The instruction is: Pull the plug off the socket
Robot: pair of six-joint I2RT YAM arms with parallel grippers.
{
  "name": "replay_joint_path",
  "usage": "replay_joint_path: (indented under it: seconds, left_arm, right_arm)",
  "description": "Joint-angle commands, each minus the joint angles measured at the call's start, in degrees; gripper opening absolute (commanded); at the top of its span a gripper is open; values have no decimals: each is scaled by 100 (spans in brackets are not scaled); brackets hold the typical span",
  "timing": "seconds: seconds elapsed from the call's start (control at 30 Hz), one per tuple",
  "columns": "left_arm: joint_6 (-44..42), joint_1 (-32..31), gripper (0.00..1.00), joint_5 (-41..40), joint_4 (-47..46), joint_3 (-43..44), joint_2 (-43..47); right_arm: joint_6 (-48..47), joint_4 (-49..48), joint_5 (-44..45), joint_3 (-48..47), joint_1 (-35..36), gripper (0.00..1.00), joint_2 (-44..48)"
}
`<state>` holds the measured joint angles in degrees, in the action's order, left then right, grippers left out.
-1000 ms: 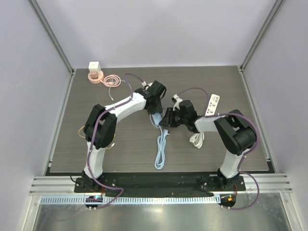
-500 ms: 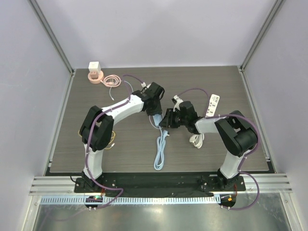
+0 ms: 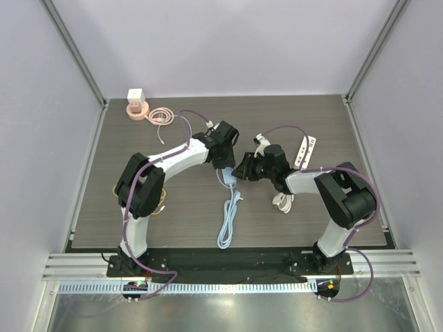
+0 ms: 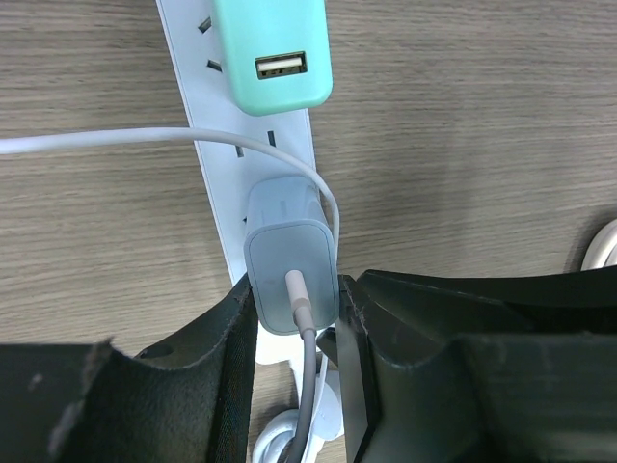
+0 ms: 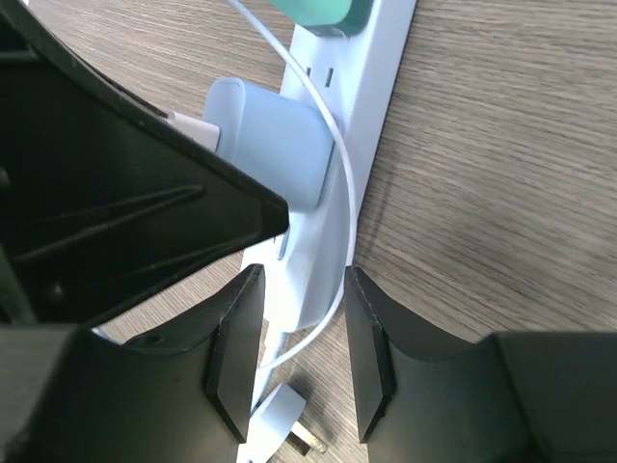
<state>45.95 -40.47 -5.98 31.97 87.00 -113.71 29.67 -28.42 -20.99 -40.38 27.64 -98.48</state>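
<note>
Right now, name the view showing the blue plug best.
Left wrist: the blue plug sits whole in the power strip, clamped by the left gripper. Right wrist shows one side; top external barely shows it.

Bright even light, soft shadows, sharp

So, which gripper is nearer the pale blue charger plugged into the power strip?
Left. The left gripper clamps the charger's sides; the right gripper grips the power strip just beyond it.
</note>
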Motion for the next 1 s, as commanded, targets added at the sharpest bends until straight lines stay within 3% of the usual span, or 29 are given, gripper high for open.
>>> replay_joint_path:
  seconds: [0.0,0.47,0.67,0.87,0.97]
  left_arm:
    - [-34,-163,0,264,152,71,288]
    - [-157,-225,0,422,205,141,420]
    - [1,-207,0,317,819,720,297]
    - [54,-128,0,922,1372,1590,-54]
    - [-25,-146,0,748,1497,1654,-81]
  right_arm:
    - [-120,-242,34,-119,5,44,39]
    - [-110,679,429,-488,14,38,-418]
    - [-216,1277,869,-646,57,37,-532]
    - [-146,1357,834,-761,119,37,-752]
    - [-146,1410,895,-796,128,37,-787]
